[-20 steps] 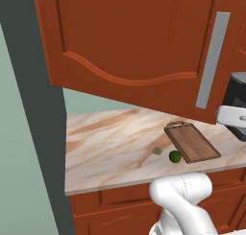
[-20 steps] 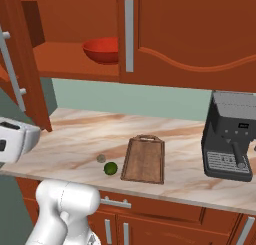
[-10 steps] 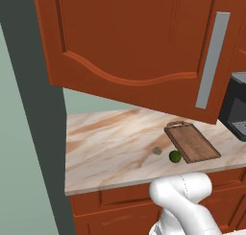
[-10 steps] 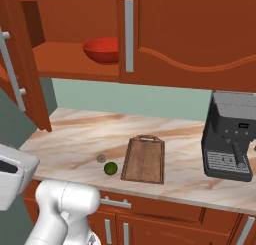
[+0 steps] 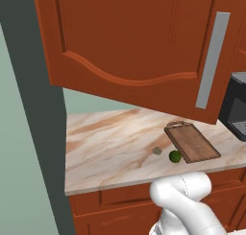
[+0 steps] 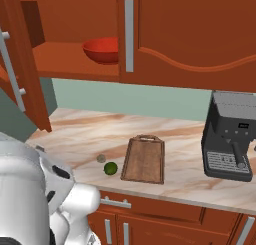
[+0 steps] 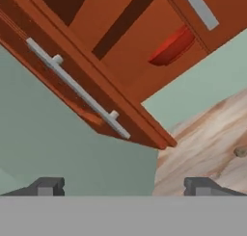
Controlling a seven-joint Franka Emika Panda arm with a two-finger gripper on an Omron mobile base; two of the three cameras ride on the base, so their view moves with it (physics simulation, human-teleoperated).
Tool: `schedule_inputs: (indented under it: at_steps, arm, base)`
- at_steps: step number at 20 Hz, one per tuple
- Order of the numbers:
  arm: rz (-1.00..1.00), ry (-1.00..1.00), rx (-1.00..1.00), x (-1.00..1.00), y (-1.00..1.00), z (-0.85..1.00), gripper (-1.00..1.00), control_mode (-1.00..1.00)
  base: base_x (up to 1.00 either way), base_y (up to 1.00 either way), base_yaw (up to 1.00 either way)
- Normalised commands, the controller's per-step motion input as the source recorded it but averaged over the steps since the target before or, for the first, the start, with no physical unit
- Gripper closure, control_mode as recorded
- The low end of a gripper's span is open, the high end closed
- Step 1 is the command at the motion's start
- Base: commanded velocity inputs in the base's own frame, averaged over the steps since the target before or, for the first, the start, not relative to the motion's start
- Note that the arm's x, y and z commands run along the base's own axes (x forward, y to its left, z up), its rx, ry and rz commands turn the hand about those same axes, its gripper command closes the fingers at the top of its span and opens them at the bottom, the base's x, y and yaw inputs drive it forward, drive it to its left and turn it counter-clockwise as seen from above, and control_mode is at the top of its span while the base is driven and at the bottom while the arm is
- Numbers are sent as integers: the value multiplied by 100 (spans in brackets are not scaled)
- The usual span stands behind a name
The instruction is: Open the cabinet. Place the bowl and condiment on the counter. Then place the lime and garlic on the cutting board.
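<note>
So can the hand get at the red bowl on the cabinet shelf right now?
Probably yes. The left cabinet door is swung open, the bowl sits exposed near the shelf's front edge, and the hand is open and empty. The closed door beside it hides the bowl's right part.
</note>
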Motion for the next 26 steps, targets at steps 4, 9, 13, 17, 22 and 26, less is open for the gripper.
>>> schedule_inputs:
  at_steps: [4,9,13,17,22,26]
  arm:
    - [40,0,15,0,-63,-24,-100,-100]
    - [42,0,6,0,-38,-20,-100,-100]
    - [5,0,-2,32,13,10,-100,-100]
    - [-1,-1,-10,46,48,14,-100,-100]
    - [-2,-5,-4,31,19,0,-100,-100]
    - [1,-8,0,3,-28,-1,-100,-100]
  base:
    - [0,0,0]
    - [0,0,0]
    - [0,0,0]
    - [0,0,0]
    - [0,0,0]
    - [0,0,0]
